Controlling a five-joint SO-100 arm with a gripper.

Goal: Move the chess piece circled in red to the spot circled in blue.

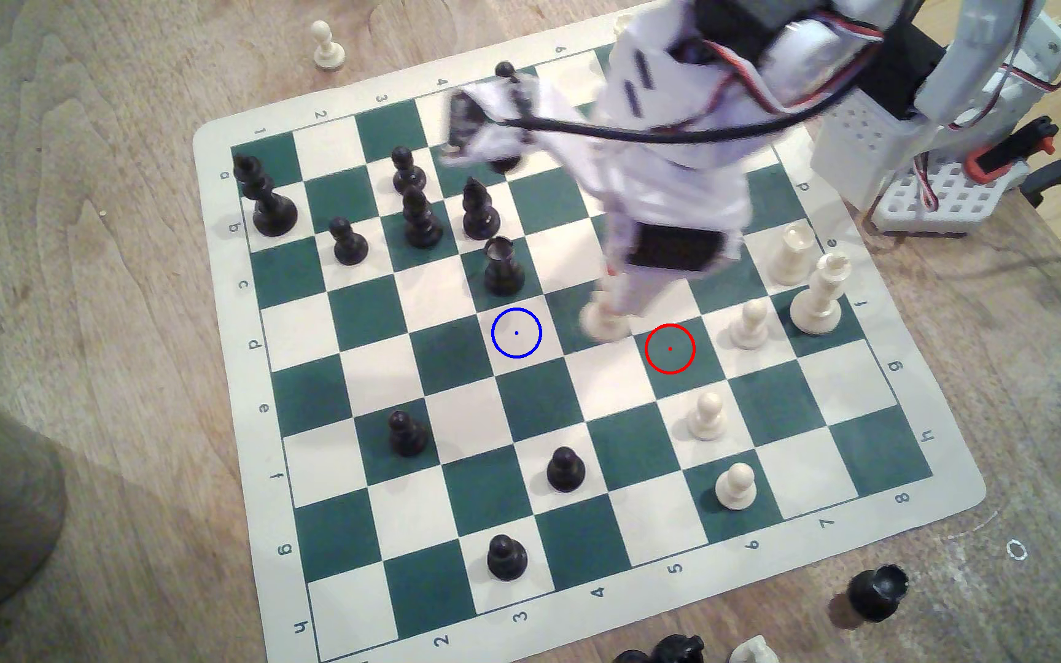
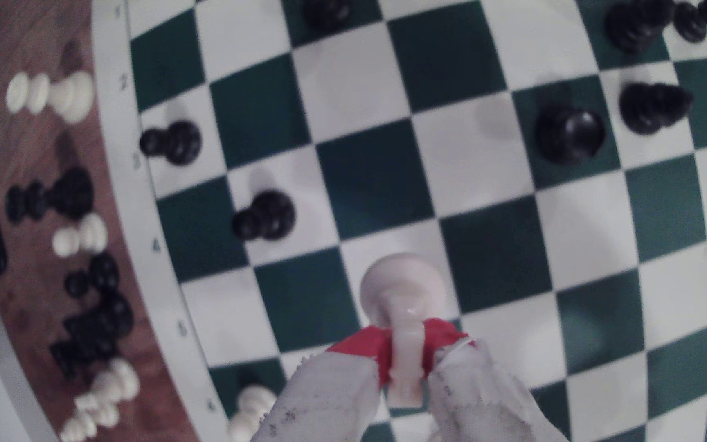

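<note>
My gripper (image 1: pixel 617 296) is shut on the chess piece circled in red (image 1: pixel 604 322), a small cream piece with a round base. The piece now sits blurred between the two rings, just to the exterior view's left of the red ring (image 1: pixel 669 349), whose green square holds no piece. Whether its base touches the board I cannot tell. The spot circled in blue (image 1: pixel 516 333) is a bare cream square further to that view's left. In the wrist view the red-tipped fingers (image 2: pixel 369 346) clamp the cream piece (image 2: pixel 403 293) by its stem, base pointing away over the board.
A black piece (image 1: pixel 502 268) stands on the square right behind the blue ring. Cream pawns (image 1: pixel 750 325) (image 1: pixel 706 414) and two taller cream pieces (image 1: pixel 821 293) stand to the exterior view's right of the red ring. Black pawns (image 1: pixel 565 468) are nearer the front. Captured pieces (image 2: pixel 88 323) lie off the board.
</note>
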